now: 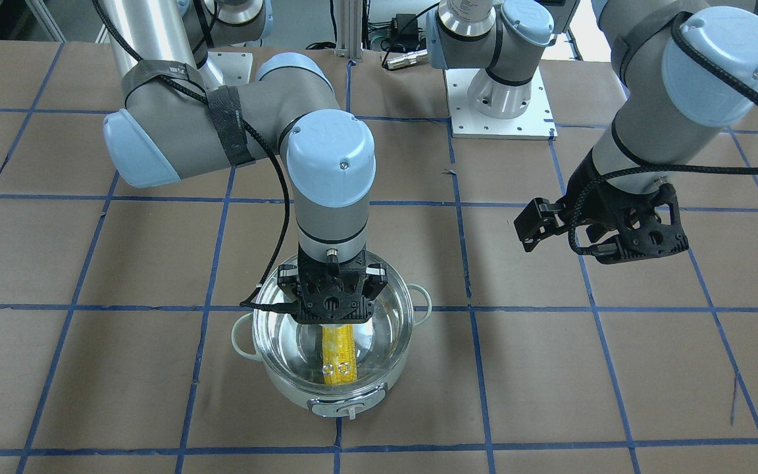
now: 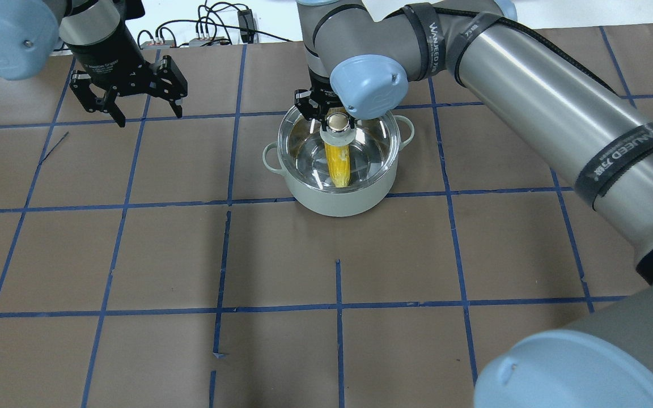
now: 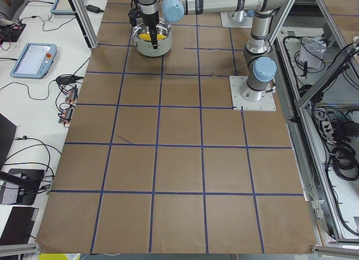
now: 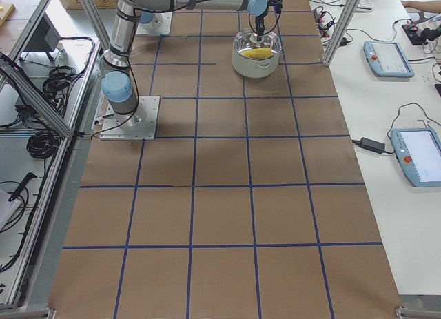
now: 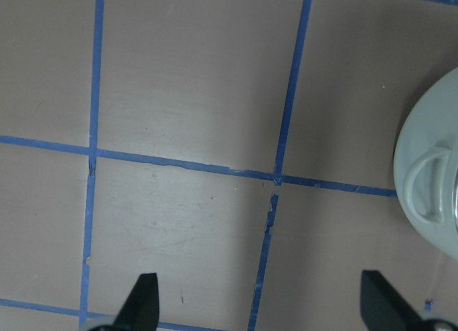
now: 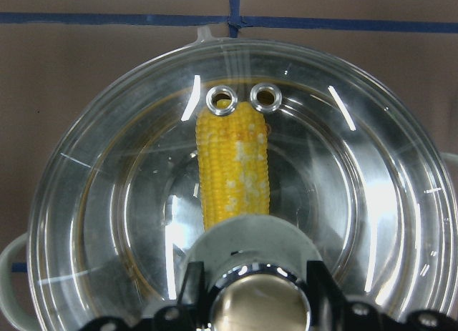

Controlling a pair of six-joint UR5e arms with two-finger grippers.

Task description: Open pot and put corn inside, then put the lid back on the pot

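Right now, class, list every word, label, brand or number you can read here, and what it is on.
"WANJEED": black strap on the right arm; again on a second strap, trailing characters unreadable.
White print on the left gripper: too small to read.
No text on the pot, lid or corn.

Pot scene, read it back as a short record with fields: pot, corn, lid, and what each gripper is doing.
pot: upright on the table
corn: lying inside the pot, seen through the glass
lid: over the pot's mouth, appears seated on the rim
right gripper: above the lid, fingers on both sides of the knob
left gripper: open, empty, above bare table beside the pot
task state: corn in, lid on, knob not yet released
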